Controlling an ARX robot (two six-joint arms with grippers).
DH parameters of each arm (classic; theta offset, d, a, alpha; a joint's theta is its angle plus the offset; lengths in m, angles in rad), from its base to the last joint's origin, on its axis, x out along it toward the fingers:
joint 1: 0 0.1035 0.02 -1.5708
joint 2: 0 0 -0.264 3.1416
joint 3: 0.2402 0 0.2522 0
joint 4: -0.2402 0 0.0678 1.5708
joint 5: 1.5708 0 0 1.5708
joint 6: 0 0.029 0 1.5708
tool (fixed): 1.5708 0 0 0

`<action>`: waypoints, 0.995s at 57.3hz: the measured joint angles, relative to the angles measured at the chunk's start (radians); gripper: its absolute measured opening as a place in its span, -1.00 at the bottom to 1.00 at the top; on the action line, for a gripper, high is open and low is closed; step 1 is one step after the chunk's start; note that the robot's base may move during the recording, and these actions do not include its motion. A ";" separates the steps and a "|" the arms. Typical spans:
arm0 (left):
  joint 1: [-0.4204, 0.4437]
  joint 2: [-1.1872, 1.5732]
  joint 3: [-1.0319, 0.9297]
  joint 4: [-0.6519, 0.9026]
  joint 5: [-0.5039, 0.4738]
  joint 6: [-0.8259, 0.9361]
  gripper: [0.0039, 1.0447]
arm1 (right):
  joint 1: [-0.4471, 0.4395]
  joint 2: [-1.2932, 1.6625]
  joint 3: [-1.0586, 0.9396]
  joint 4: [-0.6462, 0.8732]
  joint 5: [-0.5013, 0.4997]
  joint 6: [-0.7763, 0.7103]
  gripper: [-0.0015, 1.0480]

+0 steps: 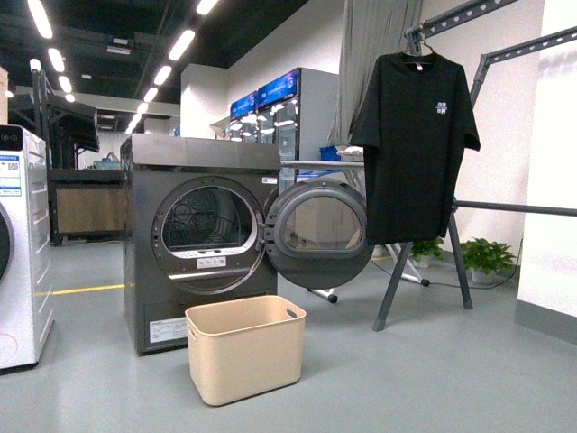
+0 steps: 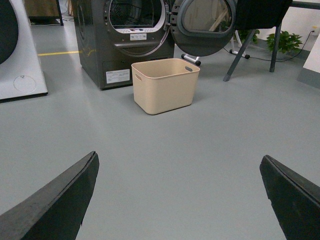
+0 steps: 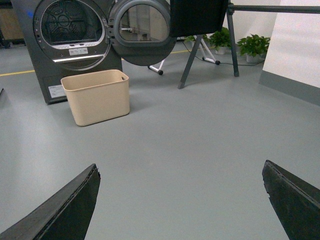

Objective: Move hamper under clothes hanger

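The beige hamper (image 1: 245,347) stands on the grey floor just in front of the dryer, below its open door. It also shows in the left wrist view as the hamper (image 2: 165,84) and in the right wrist view as the hamper (image 3: 96,96). The clothes hanger (image 1: 458,236), a grey tube rack carrying a black T-shirt (image 1: 415,135), stands to the right of the hamper and further back. My left gripper (image 2: 179,162) and right gripper (image 3: 181,170) are both open over bare floor, well short of the hamper, with nothing between their fingers. Neither arm shows in the front view.
A grey front-loading dryer (image 1: 203,239) with its round door (image 1: 317,233) swung open stands behind the hamper. A white machine (image 1: 20,248) is at the far left. Potted plants (image 1: 487,255) and a white wall (image 1: 550,171) are at the right. A yellow floor line (image 1: 86,290) runs behind.
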 joint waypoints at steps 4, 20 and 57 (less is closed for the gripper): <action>0.000 0.000 0.000 0.000 0.000 0.000 0.88 | 0.000 0.000 0.000 0.000 0.000 0.000 0.85; 0.000 0.000 0.000 0.000 0.000 0.000 0.88 | 0.000 0.000 0.000 0.000 0.000 0.000 0.85; 0.000 0.000 0.000 0.000 0.000 0.000 0.88 | 0.000 0.000 0.000 0.000 0.000 0.000 0.85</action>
